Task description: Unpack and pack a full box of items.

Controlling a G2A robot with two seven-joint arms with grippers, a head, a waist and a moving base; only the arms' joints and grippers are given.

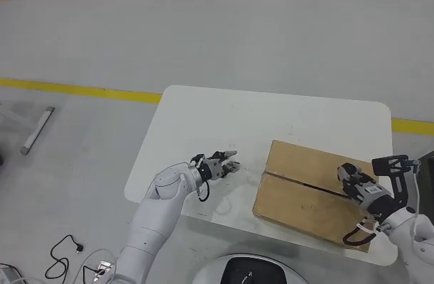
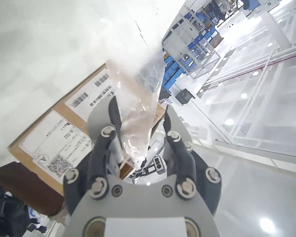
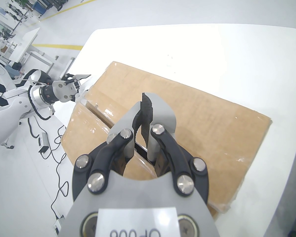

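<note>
box [image 1: 312, 192]: brown cardboard, lying flat on the white tabletop [image 1: 273, 121] at its near right part, top flaps meeting along a narrow seam, white labels showing on one side | clear film strip [image 2: 135, 85]: crinkled, rising between the spread fingers [image 2: 113, 114] of the left end effector [image 2: 141, 106]

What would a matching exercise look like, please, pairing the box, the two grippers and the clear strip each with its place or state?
Things:
1. cardboard box
2. right gripper
3. left gripper
4. clear plastic strip

Places or states:
A. fingers apart, beside the box
B. flaps closed, lying on the white table
C. fingers shut, above the box
D. between the left gripper's fingers

Pairs: 1-B, 2-C, 3-A, 4-D.
</note>
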